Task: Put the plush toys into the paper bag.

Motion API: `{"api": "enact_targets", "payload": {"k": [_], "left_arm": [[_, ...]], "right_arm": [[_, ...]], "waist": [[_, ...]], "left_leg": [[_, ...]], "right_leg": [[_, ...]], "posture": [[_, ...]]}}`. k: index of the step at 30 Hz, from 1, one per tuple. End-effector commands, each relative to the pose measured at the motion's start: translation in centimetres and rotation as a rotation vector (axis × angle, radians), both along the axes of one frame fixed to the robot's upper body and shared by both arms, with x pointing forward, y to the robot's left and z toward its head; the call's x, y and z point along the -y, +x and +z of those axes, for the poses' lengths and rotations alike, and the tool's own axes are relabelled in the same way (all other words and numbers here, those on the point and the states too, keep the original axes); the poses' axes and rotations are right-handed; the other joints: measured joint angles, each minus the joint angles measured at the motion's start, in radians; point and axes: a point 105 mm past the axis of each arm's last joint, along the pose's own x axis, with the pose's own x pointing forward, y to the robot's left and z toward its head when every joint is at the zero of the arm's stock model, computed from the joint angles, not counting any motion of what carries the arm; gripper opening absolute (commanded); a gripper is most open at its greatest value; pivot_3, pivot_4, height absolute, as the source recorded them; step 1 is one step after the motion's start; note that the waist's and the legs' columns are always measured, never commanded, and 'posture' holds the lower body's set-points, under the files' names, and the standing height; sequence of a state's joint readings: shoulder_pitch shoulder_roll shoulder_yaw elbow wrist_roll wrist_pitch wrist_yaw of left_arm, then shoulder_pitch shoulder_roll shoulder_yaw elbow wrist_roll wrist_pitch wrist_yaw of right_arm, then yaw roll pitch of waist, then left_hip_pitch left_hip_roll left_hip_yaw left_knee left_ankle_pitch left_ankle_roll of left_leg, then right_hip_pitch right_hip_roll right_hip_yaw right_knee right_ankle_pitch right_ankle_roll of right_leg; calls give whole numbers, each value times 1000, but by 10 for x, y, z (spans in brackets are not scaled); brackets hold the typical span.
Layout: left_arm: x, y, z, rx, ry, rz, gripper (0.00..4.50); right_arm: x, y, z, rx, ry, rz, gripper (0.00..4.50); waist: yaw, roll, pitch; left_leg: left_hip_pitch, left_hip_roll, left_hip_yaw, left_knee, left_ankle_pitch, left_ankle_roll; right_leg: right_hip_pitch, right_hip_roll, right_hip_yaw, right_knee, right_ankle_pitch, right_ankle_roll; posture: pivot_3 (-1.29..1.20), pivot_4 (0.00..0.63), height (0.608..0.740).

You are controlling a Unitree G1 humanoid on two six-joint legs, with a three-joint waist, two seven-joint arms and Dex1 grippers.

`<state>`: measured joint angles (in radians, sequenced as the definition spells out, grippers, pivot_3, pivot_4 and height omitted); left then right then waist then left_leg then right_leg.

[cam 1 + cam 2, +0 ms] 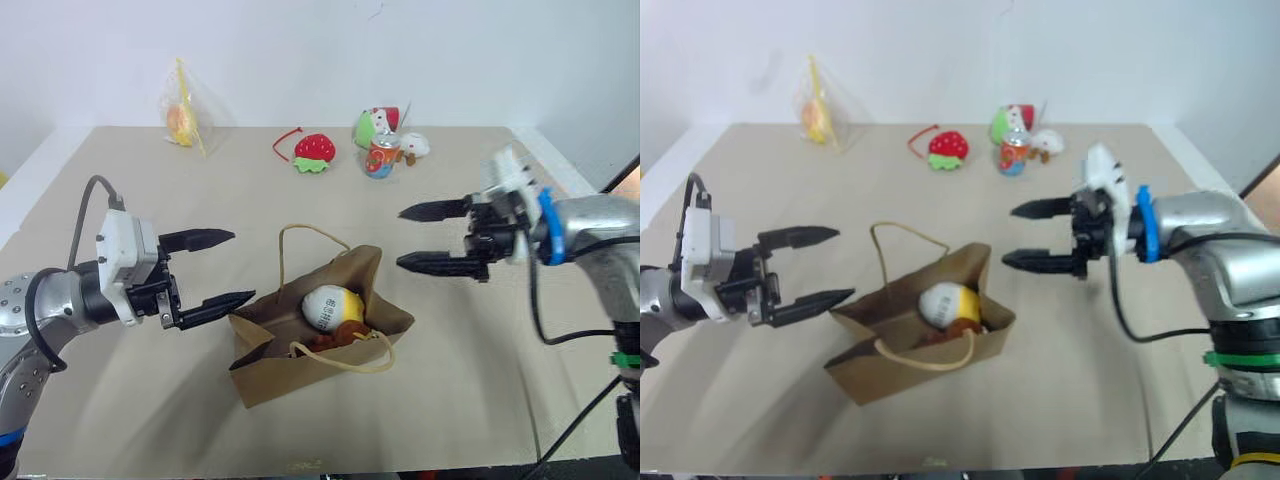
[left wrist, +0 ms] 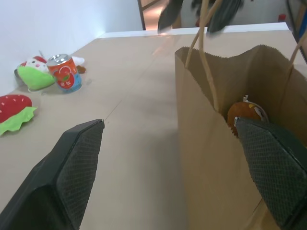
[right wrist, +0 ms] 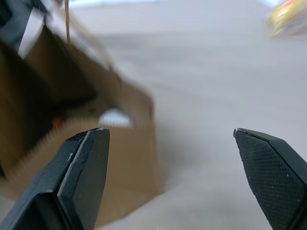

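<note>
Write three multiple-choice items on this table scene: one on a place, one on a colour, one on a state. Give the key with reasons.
1. Where is the white ball with the yellow top?
A. beside the can
B. inside the paper bag
C. in the left pincer

2. What colour is the strawberry plush at the far side of the table?
A. red with green leaves
B. blue
C. all yellow

3. How does the right pincer stand?
A. shut on a bag handle
B. shut on a toy
C. open and empty

Key: 1 B, the ball lies in the bag's open mouth next to the orange-brown toy. 2 A, its body is red over a green leaf fringe. 3 C, its fingers stand apart in the air with nothing between them.
</note>
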<state>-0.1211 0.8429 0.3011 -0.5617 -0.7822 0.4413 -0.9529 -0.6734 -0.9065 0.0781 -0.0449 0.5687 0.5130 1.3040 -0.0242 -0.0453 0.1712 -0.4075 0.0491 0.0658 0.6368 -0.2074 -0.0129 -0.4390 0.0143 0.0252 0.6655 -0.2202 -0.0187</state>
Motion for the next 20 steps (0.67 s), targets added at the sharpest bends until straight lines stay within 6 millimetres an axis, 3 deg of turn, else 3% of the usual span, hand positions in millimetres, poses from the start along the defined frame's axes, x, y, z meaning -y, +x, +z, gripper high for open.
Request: {"api": "enact_targets", "payload": {"k": [1,7,11,20], "left_arm": [[2,-4,7,48,-1,6,4500],[-28,14,10,35,-75,217,4500],[-52,28,-1,30,-45,370,4500],[-82,62,-20,61,36,553,4500]], "right_arm": [[-4,6,4,80,-43,80,4461],[10,20,11,46,33,16,4461],[39,21,1,14,37,-109,4461],[84,25,-5,45,162,-423,4461]], "waist": [[0,0,0],[1,0,0],[3,0,0],[4,0,0]], "left_leg": [[0,0,0,0,0,0],[0,1,0,0,0,0],[0,0,0,0,0,0],[0,0,1,0,0,0]], "right_leg": [[0,0,0,0,0,0],[0,-1,0,0,0,0],[1,-1,0,0,0,0],[1,-2,1,0,1,1]], "posture": [[0,150,740],[0,150,740],[0,150,740],[0,150,740]]}}
